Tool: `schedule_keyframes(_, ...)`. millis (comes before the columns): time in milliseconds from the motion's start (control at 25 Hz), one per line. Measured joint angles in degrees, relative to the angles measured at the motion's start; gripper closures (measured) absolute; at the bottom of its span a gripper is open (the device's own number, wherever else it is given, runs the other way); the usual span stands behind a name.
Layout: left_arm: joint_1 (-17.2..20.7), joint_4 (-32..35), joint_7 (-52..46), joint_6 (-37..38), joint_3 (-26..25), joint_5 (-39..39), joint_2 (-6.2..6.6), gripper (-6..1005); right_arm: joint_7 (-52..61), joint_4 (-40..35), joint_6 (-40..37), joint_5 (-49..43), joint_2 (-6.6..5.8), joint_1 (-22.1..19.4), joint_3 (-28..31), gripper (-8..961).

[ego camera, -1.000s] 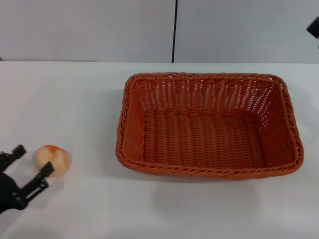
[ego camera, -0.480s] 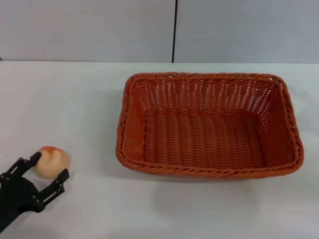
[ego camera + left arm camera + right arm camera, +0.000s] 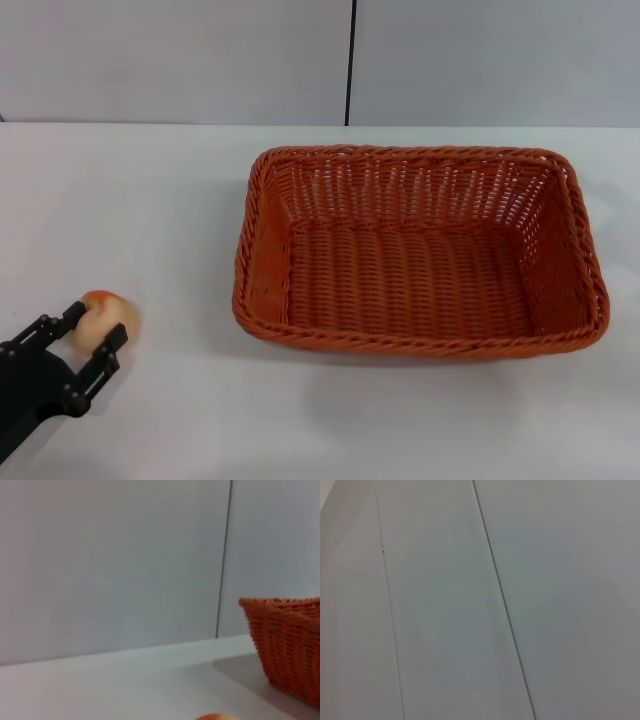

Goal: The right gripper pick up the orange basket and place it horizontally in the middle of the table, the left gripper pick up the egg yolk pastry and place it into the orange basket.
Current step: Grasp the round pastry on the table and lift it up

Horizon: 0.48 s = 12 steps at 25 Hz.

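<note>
Presently I am working the left gripper (image 3: 90,332) at the near left corner of the table (image 3: 150,200), well apart from the orange basket (image 3: 415,250). Its two fingers are standing apart, one on each side of the egg yolk pastry (image 3: 103,318). I cannot confirm that either fingertip is touching the pastry; I am judging the grasp not yet made.

The basket is lying flat on the table with its opening upward and its long side running across, roughly at mid-table and slightly toward my right. I am treating the basket step as done on that evidence. Its interior is showing nothing but weave. That orientation is serving the next step: a wide open mouth is facing up for a drop from above.

The pastry is resting on the table on the left side of the basket, with its reddish patch facing up. In the left wrist view only a sliver of it (image 3: 216,717) is showing, with the basket's wall (image 3: 287,640) beyond.

I am not finding the right gripper in any view; its wrist camera is showing only blank wall, so I am judging that arm withdrawn.

The next move, in my judgement, is closing gently, since a soft pastry could crush or roll.
</note>
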Motion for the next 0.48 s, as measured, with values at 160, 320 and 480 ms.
schedule_keyframes(160, 0.0, -0.8, 1.6, 0.4, -0.7, 0.0, 0.03, 322, 0.0, 0.1, -0.1, 0.2, 0.0, -0.1, 0.0, 368)
schedule_keyframes(320, 0.0, -1.0, 2.7, 0.2, -0.7, 0.1, -0.02, 457, 0.0, 0.2, -0.6, 0.3, 0.0, -0.2, 0.1, 364)
schedule_keyframes(480, 0.1, -1.1, 2.8, 0.3, -0.7, 0.1, -0.02, 610, 0.0, 0.2, -1.0, 0.3, 0.0, -0.3, 0.6, 361)
